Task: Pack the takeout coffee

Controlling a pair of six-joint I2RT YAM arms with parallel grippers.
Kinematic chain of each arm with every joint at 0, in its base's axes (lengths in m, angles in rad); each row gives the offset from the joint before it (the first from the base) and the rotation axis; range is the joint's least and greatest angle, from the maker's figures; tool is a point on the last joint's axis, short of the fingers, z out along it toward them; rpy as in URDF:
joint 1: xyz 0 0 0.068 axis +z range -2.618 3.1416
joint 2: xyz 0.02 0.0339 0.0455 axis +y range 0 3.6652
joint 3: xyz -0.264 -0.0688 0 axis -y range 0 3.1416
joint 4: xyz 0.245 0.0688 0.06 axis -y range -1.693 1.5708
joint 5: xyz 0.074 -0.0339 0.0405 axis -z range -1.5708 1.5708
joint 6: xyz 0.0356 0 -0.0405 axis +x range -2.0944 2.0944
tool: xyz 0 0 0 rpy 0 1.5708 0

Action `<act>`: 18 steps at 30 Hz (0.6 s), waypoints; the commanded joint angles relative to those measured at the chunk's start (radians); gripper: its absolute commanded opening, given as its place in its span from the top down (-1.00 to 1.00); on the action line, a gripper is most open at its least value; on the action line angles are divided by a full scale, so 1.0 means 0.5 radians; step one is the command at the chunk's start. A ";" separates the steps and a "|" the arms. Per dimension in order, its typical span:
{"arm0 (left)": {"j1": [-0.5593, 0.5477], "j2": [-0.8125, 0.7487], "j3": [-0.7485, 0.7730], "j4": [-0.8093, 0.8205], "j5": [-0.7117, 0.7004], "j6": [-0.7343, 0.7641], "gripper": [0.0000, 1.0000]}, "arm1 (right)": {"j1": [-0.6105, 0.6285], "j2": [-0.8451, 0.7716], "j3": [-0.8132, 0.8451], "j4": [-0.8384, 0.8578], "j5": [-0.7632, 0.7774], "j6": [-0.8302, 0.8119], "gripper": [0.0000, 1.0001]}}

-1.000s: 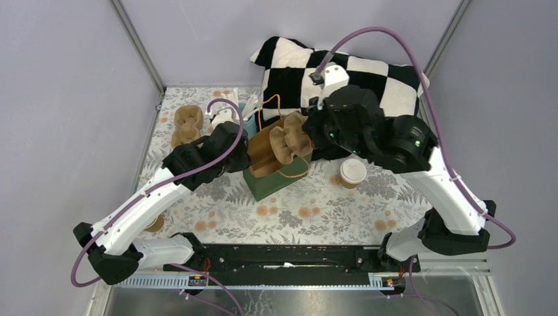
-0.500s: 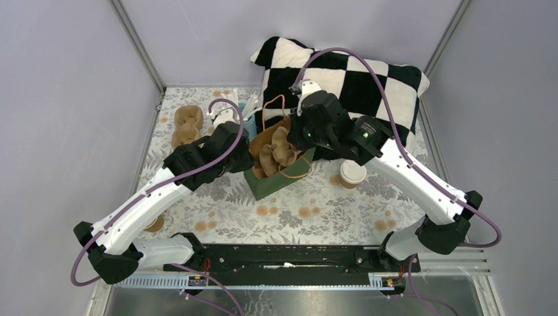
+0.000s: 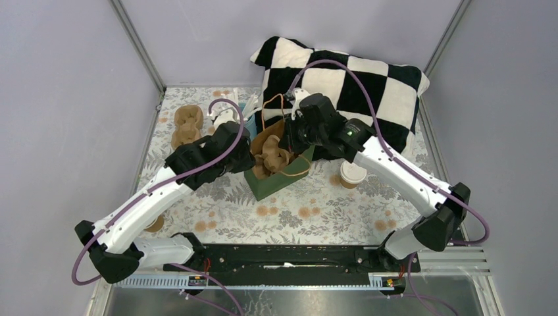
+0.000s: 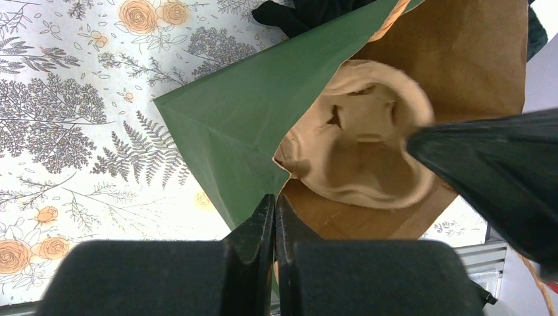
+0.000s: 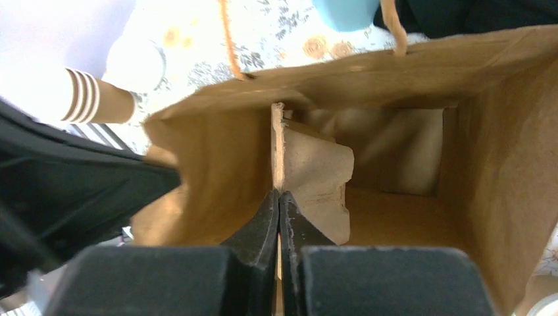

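Note:
The takeout coffee (image 3: 353,173), a brown paper cup with an off-white lid, stands on the table right of the green bag (image 3: 275,183), partly behind my right arm. My left gripper (image 3: 249,160) is shut on the bag's left rim, seen in the left wrist view (image 4: 275,201) pinching the green paper (image 4: 243,125). My right gripper (image 3: 288,141) reaches into the bag's mouth, shut on the edge of a brown pulp cup carrier (image 3: 270,157). The right wrist view shows that gripper (image 5: 279,195) holding the carrier (image 5: 317,172) inside the bag's brown interior (image 5: 500,145).
A second pulp carrier (image 3: 186,124) lies at the back left. A blue container (image 3: 248,109) and white items stand behind the bag. A black-and-white checked pillow (image 3: 368,82) fills the back right. A brown cup (image 3: 156,224) sits under my left arm.
My right gripper has moved down and left, lowering the pulp carrier from above the bag into it. My left gripper has kept its hold on the bag's rim.

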 commanded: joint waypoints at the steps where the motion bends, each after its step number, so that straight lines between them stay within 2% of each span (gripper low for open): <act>1: -0.009 0.017 0.050 0.056 -0.017 -0.031 0.92 | -0.063 -0.009 -0.184 0.370 -0.232 -0.140 1.00; 11: -0.008 0.051 0.085 0.032 -0.050 -0.006 0.90 | -0.107 0.150 -0.282 0.590 -0.291 -0.190 1.00; 18: -0.008 0.062 0.094 0.009 -0.085 0.010 0.89 | -0.106 0.219 -0.321 0.617 -0.285 -0.217 1.00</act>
